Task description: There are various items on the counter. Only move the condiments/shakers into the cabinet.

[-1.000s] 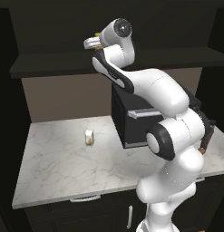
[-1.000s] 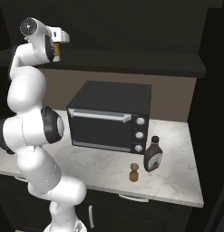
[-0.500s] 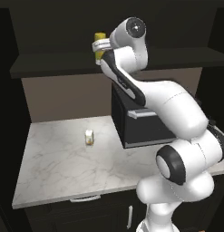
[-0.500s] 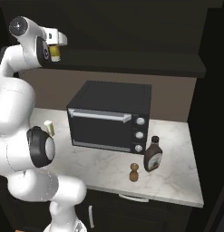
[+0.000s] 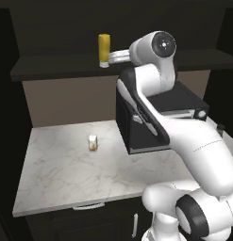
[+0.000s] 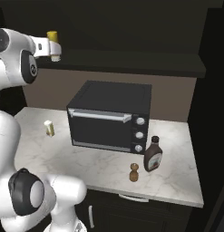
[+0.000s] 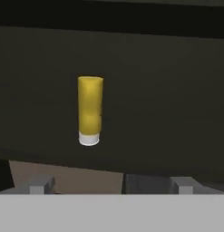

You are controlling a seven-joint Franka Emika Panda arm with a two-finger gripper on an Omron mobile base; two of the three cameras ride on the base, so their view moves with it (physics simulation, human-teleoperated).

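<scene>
The yellow squeeze bottle (image 5: pixel 104 49) stands upright on the dark cabinet's shelf (image 5: pixel 52 70). The hand view shows the bottle (image 7: pixel 90 110) a little way ahead. My gripper (image 5: pixel 110 58) is just right of it, open and holding nothing. Its fingertips (image 7: pixel 41 184) stand wide apart, short of the bottle. From the right, the hand (image 6: pixel 54 50) covers the bottle's middle and only the top (image 6: pixel 52 36) and the white cap below show. The dark brown bottle (image 6: pixel 153 156) and the wooden pepper shaker (image 6: pixel 134 172) stand on the counter (image 6: pixel 177 181) right of the oven.
A black toaster oven (image 6: pixel 109 118) sits mid-counter under the shelf. A small white-and-yellow packet (image 5: pixel 92 142) stands on the marbled counter left of it. My arm rises in front of the oven in the left base view.
The wrist has swung to the right and the hand has drawn back from the yellow bottle. The bottle stays standing on the shelf, free of the fingers.
</scene>
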